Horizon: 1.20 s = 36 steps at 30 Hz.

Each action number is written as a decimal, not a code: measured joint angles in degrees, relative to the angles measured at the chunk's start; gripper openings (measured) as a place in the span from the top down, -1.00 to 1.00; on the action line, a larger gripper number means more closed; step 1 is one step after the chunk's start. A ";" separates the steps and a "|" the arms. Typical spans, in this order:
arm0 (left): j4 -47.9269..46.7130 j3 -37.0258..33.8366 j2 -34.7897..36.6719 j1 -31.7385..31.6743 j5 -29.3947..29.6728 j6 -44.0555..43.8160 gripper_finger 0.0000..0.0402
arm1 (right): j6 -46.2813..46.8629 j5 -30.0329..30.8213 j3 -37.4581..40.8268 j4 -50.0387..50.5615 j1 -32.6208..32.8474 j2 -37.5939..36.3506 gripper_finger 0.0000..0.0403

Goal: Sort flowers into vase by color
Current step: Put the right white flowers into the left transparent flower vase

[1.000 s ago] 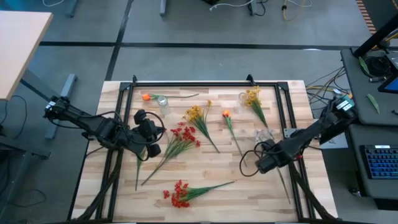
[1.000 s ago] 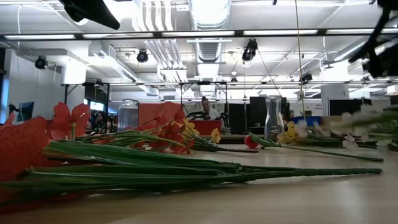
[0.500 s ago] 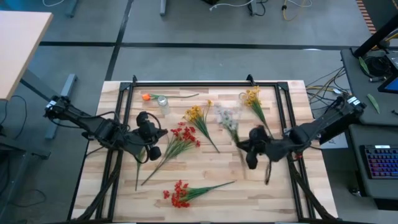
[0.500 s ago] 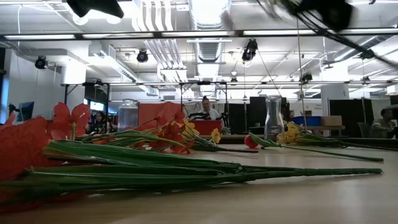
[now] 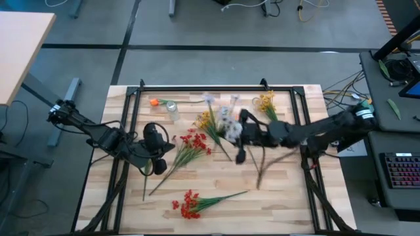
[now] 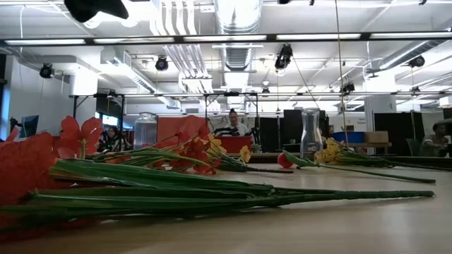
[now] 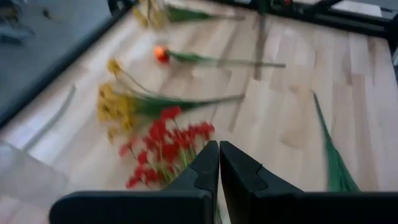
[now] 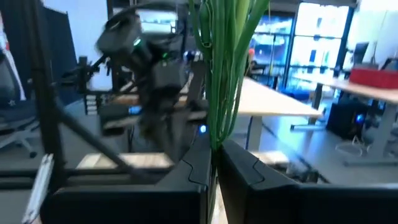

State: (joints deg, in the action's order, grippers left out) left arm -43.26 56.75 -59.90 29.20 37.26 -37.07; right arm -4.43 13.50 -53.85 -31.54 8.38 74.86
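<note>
My right gripper (image 8: 214, 163) is shut on a white flower spray (image 5: 227, 124), raised over the table's middle beside a yellow spray (image 5: 206, 120). Its blossoms show blurred; its green stems (image 8: 224, 56) rise from between the fingers. My left gripper (image 7: 219, 163) is shut and empty, hovering near a red spray (image 5: 191, 145) at the table's left. A second red spray (image 5: 190, 203), a yellow spray (image 5: 266, 102) and an orange flower (image 5: 155, 101) lie flat on the wood. A clear glass vase (image 6: 311, 132) stands upright at the far side. My right gripper pinches the white spray's bunched green stems (image 8: 216, 142) between its two fingers. The fingers come about level from the table's right side and lie across the stems. The spray is lifted clear of the table, with a stem end (image 5: 262, 172) trailing toward the near edge.
A black frame (image 5: 197, 87) runs round the wooden table top. A second clear glass (image 5: 172, 109) sits at the far left, near the orange flower. Bare wood lies at the near right. People and desks show in the room beyond.
My right gripper has risen and swung from the table's right side toward its middle, tipping from pointing down to about level. It has stayed shut on the white spray, which has been lifted off the wood and carried along.
</note>
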 joint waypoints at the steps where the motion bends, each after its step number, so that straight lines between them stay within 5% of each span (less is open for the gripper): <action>1: -1.03 0.00 0.00 0.02 -0.96 -1.34 1.00 | -0.77 -1.56 -1.21 -0.82 -1.52 1.39 0.94; 21: -15.93 0.00 0.15 5.56 -5.17 -19.65 1.00 | -4.73 -21.26 -29.82 -7.77 -22.58 28.91 0.94; 36: -16.21 0.00 0.15 11.02 -1.69 -24.99 1.00 | -4.05 -22.56 -34.73 -21.56 -26.80 41.94 0.94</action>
State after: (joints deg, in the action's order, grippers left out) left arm -59.47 56.75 -59.75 40.21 35.57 -62.06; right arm -8.47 -9.06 -88.58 -53.10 -18.42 116.80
